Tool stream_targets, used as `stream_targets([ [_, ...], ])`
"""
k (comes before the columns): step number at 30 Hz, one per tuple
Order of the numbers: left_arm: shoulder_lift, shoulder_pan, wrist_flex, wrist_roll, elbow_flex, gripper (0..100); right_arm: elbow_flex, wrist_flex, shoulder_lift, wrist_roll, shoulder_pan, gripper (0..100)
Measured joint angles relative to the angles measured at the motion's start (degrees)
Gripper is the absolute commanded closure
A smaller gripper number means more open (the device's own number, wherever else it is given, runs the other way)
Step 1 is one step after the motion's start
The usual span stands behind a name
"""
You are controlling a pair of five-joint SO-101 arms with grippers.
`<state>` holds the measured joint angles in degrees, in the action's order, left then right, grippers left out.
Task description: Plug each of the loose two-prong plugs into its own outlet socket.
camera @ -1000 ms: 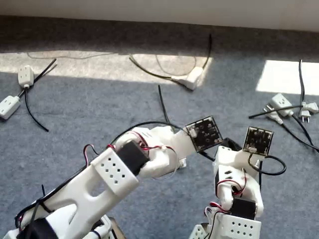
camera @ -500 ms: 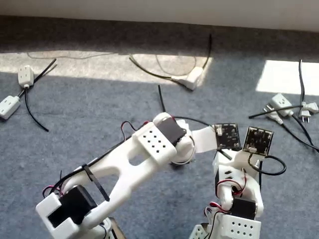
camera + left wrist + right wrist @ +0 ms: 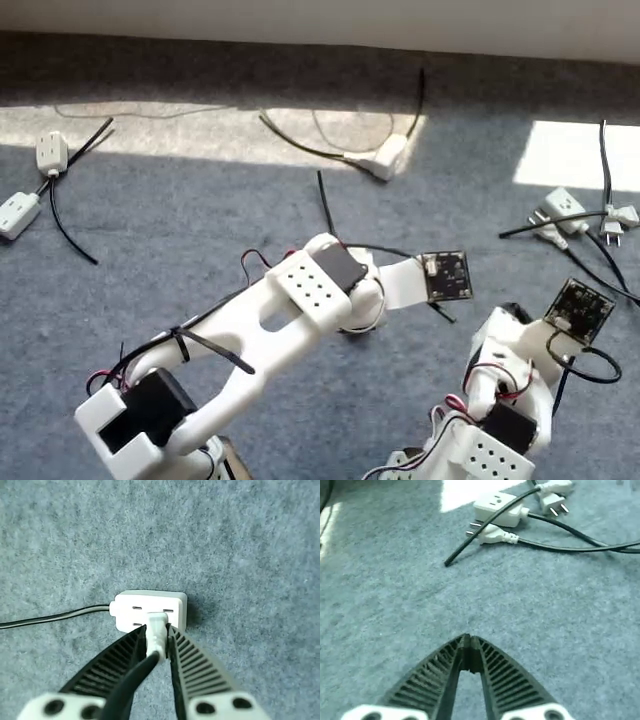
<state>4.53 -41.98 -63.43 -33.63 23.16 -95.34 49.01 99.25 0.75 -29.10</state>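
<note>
The step in hand looks like seating one plug. The left gripper (image 3: 157,639) is clamped on a white plug (image 3: 157,626) whose nose touches the outlet block (image 3: 148,605) on the carpet (image 3: 250,555). How deep the prongs sit I cannot tell; next comes a straight push, then release. The right gripper (image 3: 469,645), pinched together and empty, faces a loose plug (image 3: 492,534) just beside a second outlet (image 3: 499,506). The high view adds that these lie at three o'clock, with a lone outlet (image 3: 385,158) at twelve.

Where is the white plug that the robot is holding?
In the left wrist view, the white plug is pinched in the left gripper, its tip against the white outlet block lying on the grey carpet.
</note>
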Motion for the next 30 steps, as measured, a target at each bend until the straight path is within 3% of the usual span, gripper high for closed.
stream_targets([
  [30,0.09,-2.11,3.16,1.85,3.96,99,0.0,3.96,0.0,-3.08,-0.18,99.1],
])
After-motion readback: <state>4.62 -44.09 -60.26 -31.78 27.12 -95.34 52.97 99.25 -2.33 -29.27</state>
